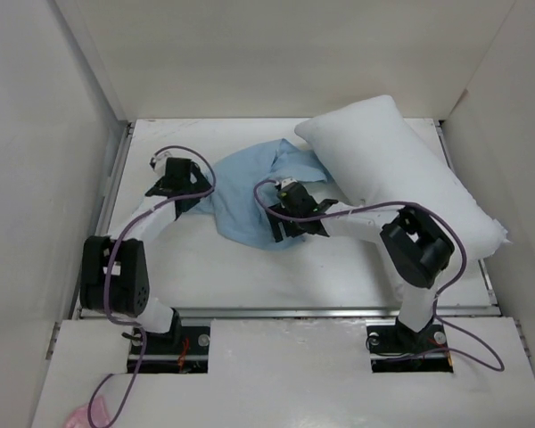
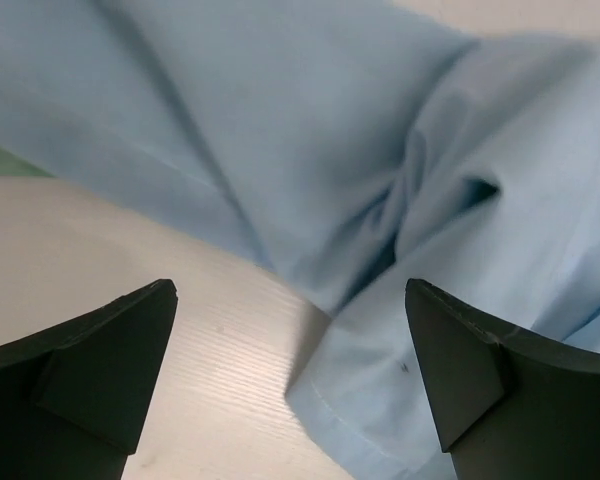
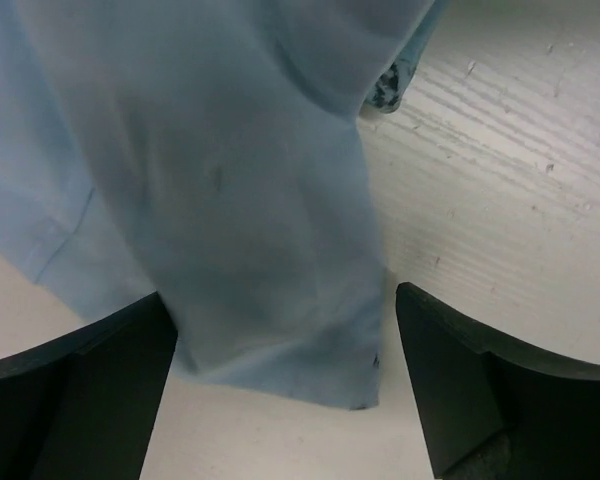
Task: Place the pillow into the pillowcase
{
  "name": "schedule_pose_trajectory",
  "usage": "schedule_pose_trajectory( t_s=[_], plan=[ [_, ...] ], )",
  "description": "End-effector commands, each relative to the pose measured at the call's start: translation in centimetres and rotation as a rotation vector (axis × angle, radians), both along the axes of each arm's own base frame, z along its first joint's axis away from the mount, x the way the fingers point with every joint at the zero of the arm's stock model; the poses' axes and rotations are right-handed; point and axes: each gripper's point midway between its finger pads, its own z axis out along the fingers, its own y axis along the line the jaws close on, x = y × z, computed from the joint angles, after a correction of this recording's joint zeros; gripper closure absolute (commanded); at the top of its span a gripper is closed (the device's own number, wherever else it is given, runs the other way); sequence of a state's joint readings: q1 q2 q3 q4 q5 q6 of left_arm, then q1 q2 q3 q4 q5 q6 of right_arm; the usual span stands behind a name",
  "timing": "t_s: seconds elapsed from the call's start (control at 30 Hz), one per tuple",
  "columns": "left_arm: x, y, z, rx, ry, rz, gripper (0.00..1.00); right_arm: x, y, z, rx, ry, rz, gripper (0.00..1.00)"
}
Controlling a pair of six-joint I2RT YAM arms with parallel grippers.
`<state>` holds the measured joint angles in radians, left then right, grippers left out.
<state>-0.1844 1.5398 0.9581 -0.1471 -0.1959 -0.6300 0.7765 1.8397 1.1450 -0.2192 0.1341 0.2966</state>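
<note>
Two robot arms bend over a white table (image 1: 250,276) where a plump white pillow (image 1: 401,178) lies bare, wholly outside its pillowcase (image 1: 250,192). The pillow stretches aslant along the right side, from the far middle of the table down toward the near right rim, where its corner juts past the edge. The light blue pillowcase sits crumpled in the far middle of the table, its right side touching the pillow's far-left end.

The left gripper (image 1: 189,183) hangs at the left edge of the fabric. In the left wrist view, the left gripper (image 2: 290,285) has its jaws spread wide, with bare wood grain below one finger and a folded hem of the pillowcase (image 2: 310,130) below the other. Nothing is pinched. A sliver of green shows at that view's left border.

The right gripper (image 1: 285,223) reaches in from the right and hovers over the near edge of the cloth. Seen from the right wrist, the right gripper (image 3: 282,290) also stands spread, and a flap of pillowcase (image 3: 230,180) fills most of the gap between the fingers without being clamped.

Purple cables (image 1: 464,267) loop along both arms. A pink scrap (image 1: 76,417) lies at the near left corner, well apart from the work. White walls (image 1: 36,134) close the scene in on three sides.
</note>
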Motion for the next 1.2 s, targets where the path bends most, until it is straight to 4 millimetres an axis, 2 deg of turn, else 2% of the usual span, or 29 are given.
schedule_pose_trajectory(
  t_s=[0.0,0.1,0.17,0.23,0.27,0.3,0.33,0.37,0.5,0.53,0.57,0.6,0.63,0.67,0.7,0.73,0.77,0.8,0.83,0.87,0.9,0.93,0.97,1.0,1.03,1.07,1.1,1.13,1.17],
  plan=[
    [-1.3,4.6,1.5,-0.017,-0.031,0.143,0.01,2.3,0.0,0.5,-0.02,-0.054,-0.062,0.11],
    [-1.3,6.7,-0.2,-0.035,0.027,0.213,0.02,2.8,-0.5,0.4,-0.049,-0.069,-0.085,0.4],
    [-0.4,6.3,-0.7,-0.047,0.051,0.19,0.03,2.7,-1.0,0.8,-0.066,-0.072,-0.096,0.54],
    [1.0,5.5,-1.8,-0.083,0.058,0.161,0.05,2.4,-1.7,1.7,-0.071,-0.079,-0.116,0.73],
    [2.1,4.8,-1.5,-0.115,0.038,0.135,0.06,2.0,-2.1,2.0,-0.074,-0.076,-0.116,0.89],
    [2.6,4.5,-2.6,-0.132,0.052,0.137,0.07,2.0,-2.3,2.8,-0.072,-0.088,-0.122,0.95],
    [3.2,4.3,-2.8,-0.14,0.05,0.131,0.08,1.4,-2.9,2.8,-0.085,-0.083,-0.114,0.98],
    [4.5,3.8,-2.1,-0.142,0.025,0.118,0.08,1.3,-3.3,4.7,-0.076,-0.113,-0.111,1.0],
    [6.4,2.7,-2.9,-0.131,0.035,0.097,0.11,0.1,-4.8,7.3,-0.08,-0.129,-0.11,1.0],
    [6.6,2.3,-4.1,-0.123,0.061,0.083,0.2,-0.3,-4.8,7.7,-0.071,-0.124,-0.103,1.0],
    [7.2,1.8,-4.1,-0.144,0.05,0.065,0.43,-0.2,-4.9,8.5,-0.068,-0.137,-0.094,1.0],
    [8.0,1.2,-3.9,-0.164,0.038,0.03,0.8,-0.8,-5.0,9.4,-0.053,-0.135,-0.085,1.0],
    [8.4,0.9,-3.9,-0.174,0.037,0.022,1.0,-0.6,-4.9,10.5,-0.04,-0.159,-0.077,1.0],
    [9.0,0.8,-4.0,-0.172,0.031,0.0,1.0,-0.6,-5.3,11.0,-0.049,-0.174,-0.072,1.0],
    [9.8,0.8,-3.1,-0.164,0.006,-0.013,1.0,0.0,-5.1,13.0,-0.035,-0.212,-0.08,1.0],
    [11.4,1.1,-1.0,-0.139,-0.042,-0.011,1.0,0.8,-5.4,14.6,-0.03,-0.253,-0.085,1.0],
    [12.4,3.1,1.3,-0.117,-0.09,0.014,1.0,1.5,-5.7,16.1,-0.036,-0.292,-0.118,1.0],
    [13.1,4.0,3.3,-0.106,-0.122,0.018,1.0,3.8,-6.3,19.8,-0.009,-0.362,-0.172,1.0],
    [15.2,5.3,8.2,-0.09,-0.227,0.033,1.0,5.2,-6.8,20.7,-0.025,-0.376,-0.213,1.0],
    [16.1,6.7,11.3,-0.068,-0.287,0.048,1.0,6.7,-7.4,22.6,-0.016,-0.417,-0.25,1.0],
    [16.6,9.4,14.0,-0.05,-0.327,0.086,1.0,9.3,-8.6,27.6,0.044,-0.504,-0.312,1.0],
    [17.5,10.9,16.7,-0.032,-0.373,0.1,1.0,11.5,-8.6,28.5,0.055,-0.518,-0.326,1.0],
    [19.2,11.9,25.6,-0.021,-0.549,0.074,1.0,13.0,-8.9,30.6,0.077,-0.551,-0.323,1.0],
    [20.7,14.8,26.2,-0.005,-0.559,0.102,1.0,14.9,-9.8,32.9,0.11,-0.581,-0.323,1.0],
    [21.0,15.9,28.1,-0.012,-0.574,0.1,1.0,15.5,-10.1,41.0,0.205,-0.729,-0.333,1.0],
    [20.1,15.8,38.0,-0.013,-0.798,0.041,1.0,17.2,-9.3,40.7,0.156,-0.741,-0.293,1.0],
    [20.8,16.7,38.2,-0.041,-0.826,0.029,1.0,17.4,-9.2,43.5,0.177,-0.808,-0.29,1.0],
    [19.6,18.9,42.1,-0.097,-0.956,0.052,1.0,16.3,-9.8,49.1,0.261,-0.923,-0.308,1.0],
    [19.9,18.9,40.4,-0.179,-0.939,-0.008,1.0,16.4,-9.6,50.2,0.289,-0.952,-0.3,1.0]
  ],
)
